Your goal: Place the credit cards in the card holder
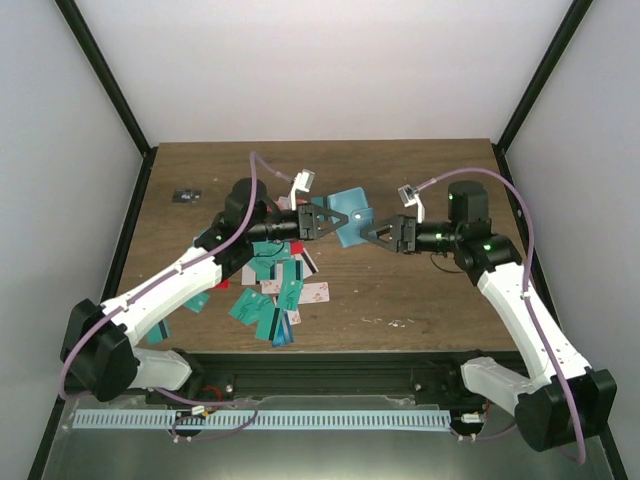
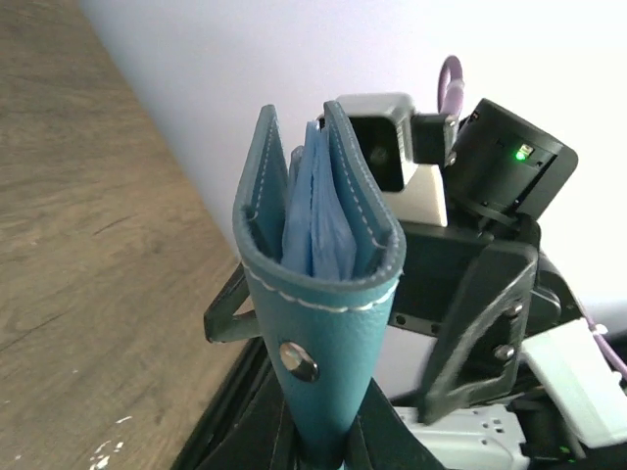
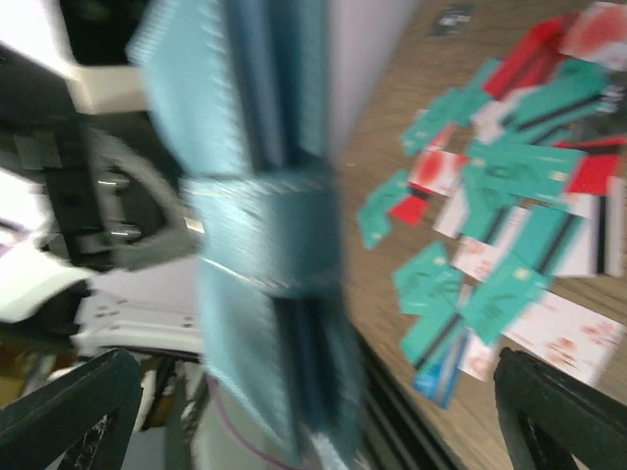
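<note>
The blue-teal card holder [image 1: 350, 215] hangs above the table's middle, and my left gripper [image 1: 326, 221] is shut on its snap end. In the left wrist view the card holder [image 2: 323, 323] rises from the left gripper [image 2: 328, 436], its top edge splayed with light pockets showing. My right gripper [image 1: 375, 235] faces it from the right, open. In the right wrist view the card holder [image 3: 260, 225] is blurred between wide-spread fingers [image 3: 558, 411] that do not touch it. Several teal, red and white-pink credit cards [image 1: 275, 290] lie scattered on the wood; the same credit cards [image 3: 509, 196] show behind the holder.
A small black object [image 1: 184, 195] lies near the table's back left. White specks [image 1: 395, 322] mark the wood near the front edge. Black frame posts [image 1: 105, 75] stand at the back corners, with white walls behind.
</note>
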Motion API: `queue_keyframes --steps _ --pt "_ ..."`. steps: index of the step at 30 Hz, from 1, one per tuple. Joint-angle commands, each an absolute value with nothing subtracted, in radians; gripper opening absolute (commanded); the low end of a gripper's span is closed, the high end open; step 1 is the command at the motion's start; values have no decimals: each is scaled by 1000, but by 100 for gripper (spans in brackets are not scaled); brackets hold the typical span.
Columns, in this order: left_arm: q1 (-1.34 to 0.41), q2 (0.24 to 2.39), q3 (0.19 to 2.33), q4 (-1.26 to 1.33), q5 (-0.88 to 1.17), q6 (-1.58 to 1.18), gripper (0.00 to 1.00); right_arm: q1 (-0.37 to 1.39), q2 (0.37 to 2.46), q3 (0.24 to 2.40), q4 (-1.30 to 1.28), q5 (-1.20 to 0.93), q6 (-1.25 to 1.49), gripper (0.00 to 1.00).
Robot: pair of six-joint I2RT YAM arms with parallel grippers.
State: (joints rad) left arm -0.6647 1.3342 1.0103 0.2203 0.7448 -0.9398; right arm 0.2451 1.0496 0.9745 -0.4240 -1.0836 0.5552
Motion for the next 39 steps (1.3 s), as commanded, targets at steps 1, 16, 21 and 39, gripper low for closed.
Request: queue_keyframes --steps 1,16,21,39 --pt "-668 1339 1094 -21 672 -783 4 249 1063 1038 -699 -853 352 100" --pt "-715 1465 1278 -299 560 -655 4 291 1129 1153 -741 -718 339 98" --pt "-728 1481 1295 -301 556 -659 4 301 1155 1162 -759 -665 344 94" --pt "-763 1505 1319 -310 538 -655 4 313 1228 1168 -801 -570 312 87"
